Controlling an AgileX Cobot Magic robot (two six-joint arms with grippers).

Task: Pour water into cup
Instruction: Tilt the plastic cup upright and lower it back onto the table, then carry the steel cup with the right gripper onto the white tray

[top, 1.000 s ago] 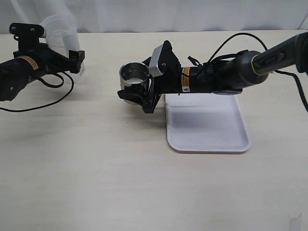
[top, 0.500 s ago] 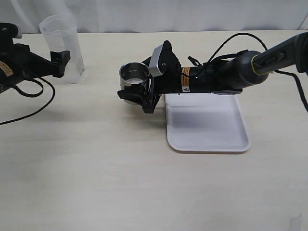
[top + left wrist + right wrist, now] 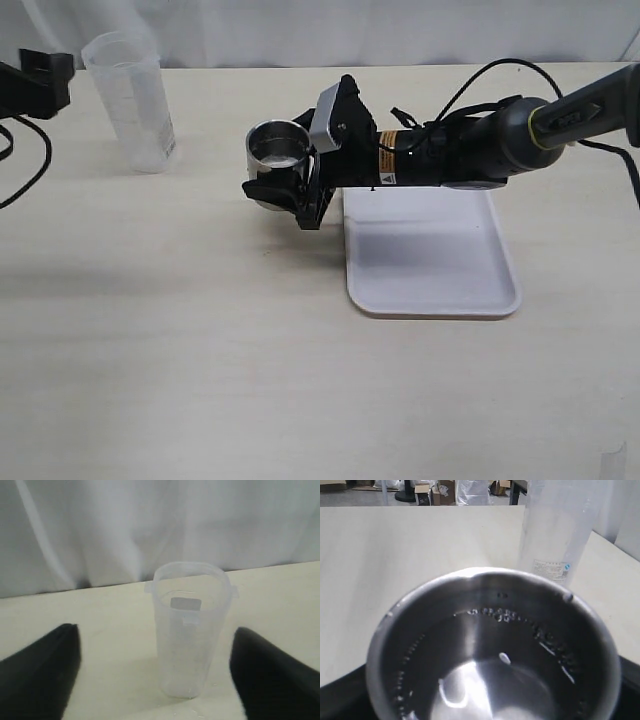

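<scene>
Upper centre, the right tool (image 3: 283,170) is clamped around the short shiny stainless-steel cup (image 3: 277,148), upright beside a flat white tray (image 3: 430,265); clear water droplets (image 3: 495,612) bead its inside. Upper left, the left tool (image 3: 45,85) gapes empty, apart from a tall translucent plastic beaker (image 3: 132,105) on the bench (image 3: 200,350).

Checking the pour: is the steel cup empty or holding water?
Holds a little water: bubbles ring the inner wall of the cup in the right wrist view.

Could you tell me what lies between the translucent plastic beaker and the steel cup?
Only bare beige tabletop, in the exterior view, separates the tall translucent plastic beaker from the short shiny steel cup.
</scene>
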